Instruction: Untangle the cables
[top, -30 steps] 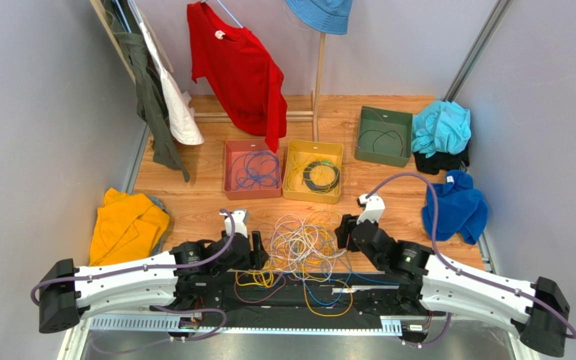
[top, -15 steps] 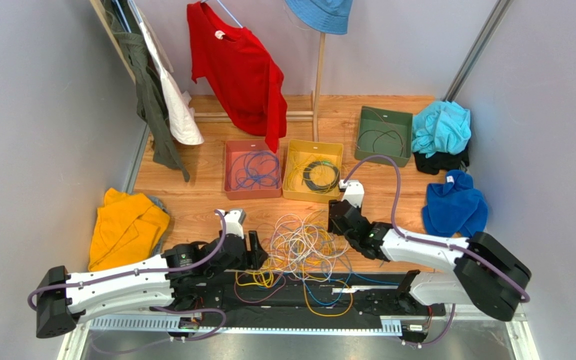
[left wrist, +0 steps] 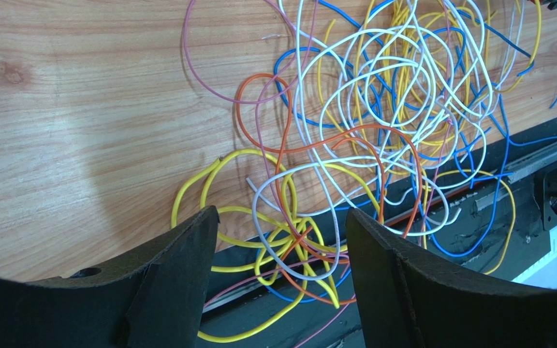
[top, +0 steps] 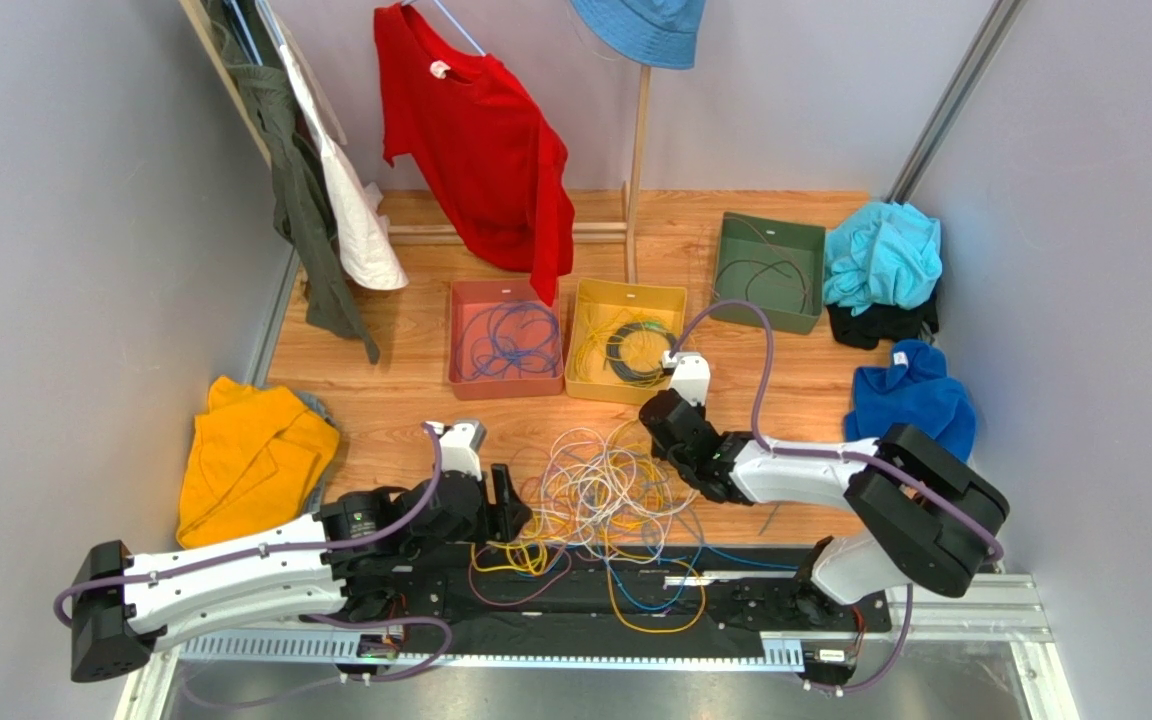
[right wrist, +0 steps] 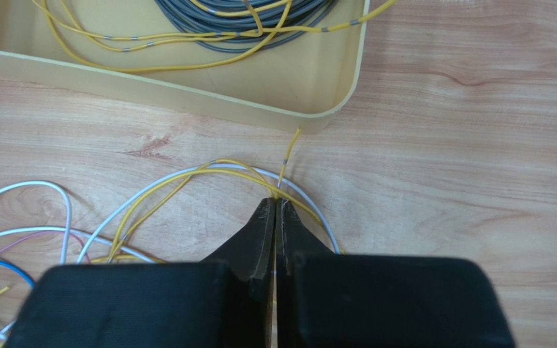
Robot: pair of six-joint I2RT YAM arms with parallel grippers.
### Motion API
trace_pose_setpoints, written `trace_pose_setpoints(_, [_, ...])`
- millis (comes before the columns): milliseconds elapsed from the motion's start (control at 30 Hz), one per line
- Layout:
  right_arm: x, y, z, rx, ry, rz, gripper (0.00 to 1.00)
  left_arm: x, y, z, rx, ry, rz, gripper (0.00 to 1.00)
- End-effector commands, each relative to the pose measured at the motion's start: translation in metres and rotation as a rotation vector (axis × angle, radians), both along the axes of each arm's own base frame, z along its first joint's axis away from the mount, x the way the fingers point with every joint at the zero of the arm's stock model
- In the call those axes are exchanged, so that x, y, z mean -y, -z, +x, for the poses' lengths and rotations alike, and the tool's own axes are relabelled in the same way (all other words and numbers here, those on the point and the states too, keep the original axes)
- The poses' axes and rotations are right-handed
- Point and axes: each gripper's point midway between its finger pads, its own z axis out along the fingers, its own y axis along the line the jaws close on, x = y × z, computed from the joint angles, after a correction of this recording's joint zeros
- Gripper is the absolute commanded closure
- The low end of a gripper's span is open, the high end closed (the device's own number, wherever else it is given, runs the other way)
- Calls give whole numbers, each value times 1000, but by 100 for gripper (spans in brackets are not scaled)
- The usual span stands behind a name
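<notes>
The cables (top: 605,488) lie as one tangle of yellow, white, blue, orange and pink loops on the wooden table, spilling over the black front rail. My left gripper (top: 504,503) hovers open at the tangle's near left edge. In the left wrist view its open jaws (left wrist: 281,214) frame yellow and orange loops (left wrist: 299,239), touching none. My right gripper (top: 660,428) is at the tangle's far right edge. In the right wrist view it (right wrist: 275,203) is shut on a thin yellow cable (right wrist: 289,148) just in front of the yellow tray (right wrist: 187,90).
A red tray (top: 504,387) with blue wire, the yellow tray (top: 623,396) with coiled wire and a green tray (top: 760,315) stand behind the tangle. An orange cloth (top: 252,450) lies left, blue cloths (top: 913,405) right. A red shirt (top: 485,143) hangs at the back.
My right arm has swung left and forward to the tangle's far right edge, and its jaws have shut on the yellow cable. The left arm has shifted only slightly.
</notes>
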Motion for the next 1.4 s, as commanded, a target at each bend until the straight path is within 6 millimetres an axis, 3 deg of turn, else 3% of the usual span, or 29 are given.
trace_pose_setpoints(0, [-13, -45, 6, 109, 13, 91, 100, -1, 0, -1, 11, 14, 5, 26])
trace_pose_setpoints(167, [-29, -111, -36, 228, -105, 140, 100, -1, -2, 0, 21, 7, -17, 26])
trace_pose_setpoints(200, [-34, -137, -48, 271, -141, 207, 100, 0, -6, 1, 28, 4, -31, 27])
trace_pose_setpoints(233, [-32, -145, -55, 273, -164, 213, 100, 1, -7, 2, 31, 4, -38, 27])
trace_pose_setpoints(267, [-31, -173, -62, 308, -178, 289, 100, 2, -9, 2, 36, 5, -47, 27])
trace_pose_setpoints(433, [-34, -225, -97, 319, -313, 424, 100, 6, -26, 5, 68, 9, -91, 27])
trace_pose_setpoints(567, [-51, -266, -126, 314, -473, 542, 100, 9, -57, 11, 140, 7, -173, 27])
trace_pose_setpoints(600, [-57, -287, -137, 320, -530, 587, 100, 9, -66, 13, 165, 10, -186, 27])
trace_pose_setpoints(667, [-65, -303, -145, 327, -595, 575, 100, 6, -83, 17, 221, 3, -214, 27])
trace_pose_setpoints(700, [-66, -339, -153, 359, -629, 624, 100, 4, -95, 19, 245, -1, -234, 27])
trace_pose_setpoints(800, [-78, -369, -160, 379, -708, 580, 100, -2, -121, 23, 320, -7, -263, 27])
trace_pose_setpoints(833, [-72, -403, -163, 415, -716, 623, 100, -3, -126, 24, 333, -8, -266, 27])
trace_pose_setpoints(900, [-76, -428, -168, 458, -767, 618, 100, -8, -137, 26, 360, -18, -269, 28])
trace_pose_setpoints(933, [-67, -460, -169, 505, -763, 669, 100, -9, -139, 27, 365, -21, -269, 28])
trace_pose_setpoints(1033, [-61, -494, -164, 585, -750, 666, 100, -8, -141, 27, 366, -20, -266, 28])
trace_pose_setpoints(1067, [-50, -519, -164, 623, -735, 702, 100, -8, -138, 27, 361, -19, -259, 28])
trace_pose_setpoints(1133, [-51, -530, -162, 641, -737, 679, 100, -6, -136, 27, 356, -18, -258, 28])
trace_pose_setpoints(1167, [-41, -550, -164, 668, -731, 716, 100, -5, -135, 28, 356, -19, -257, 28])
trace_pose_setpoints(1300, [-38, -576, -170, 684, -761, 745, 100, -2, -133, 28, 360, -13, -258, 27])
trace_pose_setpoints(1367, [-44, -578, -172, 673, -775, 743, 100, -2, -136, 29, 373, -8, -266, 27])
